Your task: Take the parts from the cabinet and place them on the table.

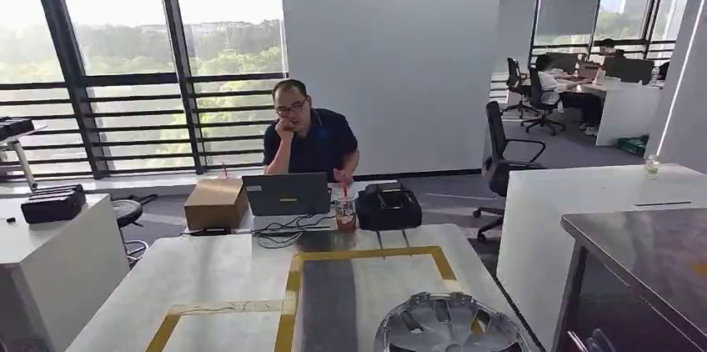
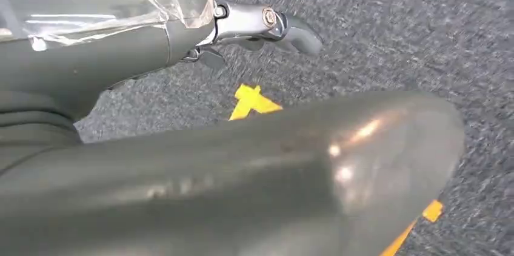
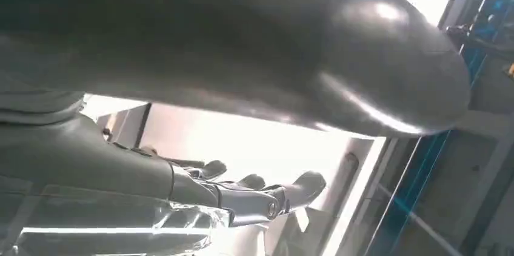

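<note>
A silver wheel cover (image 1: pixel 450 325) lies on the white table (image 1: pixel 208 273) near its front edge, beside a yellow-taped rectangle (image 1: pixel 367 253). At the right stands a dark, shiny-topped cabinet (image 1: pixel 646 256). My left hand (image 2: pixel 109 56) hangs over grey carpet with its fingers (image 2: pixel 267 22) stretched out and nothing in it. My right hand (image 3: pixel 121 171) also holds nothing, its fingers (image 3: pixel 260 192) extended in front of a bright panel and a blue-lit frame.
A person (image 1: pixel 307 139) sits at the table's far end behind a laptop (image 1: pixel 287 193), with a cardboard box (image 1: pixel 215 203), a drink cup (image 1: pixel 345 210) and a black bag (image 1: pixel 388 207). A white counter (image 1: pixel 50 243) stands left, an office chair (image 1: pixel 503 156) right.
</note>
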`<action>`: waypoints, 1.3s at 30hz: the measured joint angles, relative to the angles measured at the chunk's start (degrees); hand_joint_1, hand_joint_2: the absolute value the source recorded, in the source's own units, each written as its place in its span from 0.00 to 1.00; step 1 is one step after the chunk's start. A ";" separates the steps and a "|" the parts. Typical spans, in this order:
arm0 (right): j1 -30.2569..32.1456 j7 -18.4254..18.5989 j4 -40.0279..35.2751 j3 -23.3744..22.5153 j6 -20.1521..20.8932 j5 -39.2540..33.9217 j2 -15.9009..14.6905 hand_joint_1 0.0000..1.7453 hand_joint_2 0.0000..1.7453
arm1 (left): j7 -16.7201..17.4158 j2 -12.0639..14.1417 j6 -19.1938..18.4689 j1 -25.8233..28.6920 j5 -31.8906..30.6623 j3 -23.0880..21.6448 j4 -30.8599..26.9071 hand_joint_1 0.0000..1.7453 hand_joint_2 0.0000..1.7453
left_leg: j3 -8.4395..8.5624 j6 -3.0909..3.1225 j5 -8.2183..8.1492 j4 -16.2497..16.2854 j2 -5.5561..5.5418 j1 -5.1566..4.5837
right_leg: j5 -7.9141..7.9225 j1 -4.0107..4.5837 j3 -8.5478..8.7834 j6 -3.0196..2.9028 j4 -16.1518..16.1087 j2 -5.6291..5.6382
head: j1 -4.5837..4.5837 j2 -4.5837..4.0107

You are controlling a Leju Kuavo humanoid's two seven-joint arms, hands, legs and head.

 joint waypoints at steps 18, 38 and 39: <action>8.44 0.37 -6.01 -2.45 2.19 -4.13 3.08 0.00 0.00 | 2.16 -1.00 -3.45 1.51 1.27 -2.67 -5.79 0.00 0.00 | 4.65 3.06 5.34 -8.99 0.24 -0.36 | -7.86 0.53 -7.81 0.89 17.55 0.03 | 0.28 0.00; 10.40 0.96 -8.31 -3.76 4.11 -4.09 6.32 0.00 0.00 | 2.60 -0.85 -4.46 2.14 1.86 -4.74 -6.75 0.00 0.00 | 7.73 1.22 2.41 -7.42 -0.02 -0.08 | 0.62 0.68 0.30 -0.34 -0.41 0.07 | -0.22 0.00; 10.39 0.96 -8.35 -3.80 4.15 -3.91 6.53 0.00 0.00 | 2.62 -0.59 -4.46 2.10 1.88 -4.85 -6.73 0.00 0.00 | 8.12 1.49 1.81 -8.34 0.13 -0.38 | 0.87 1.14 0.18 0.09 -0.37 0.01 | -0.07 0.00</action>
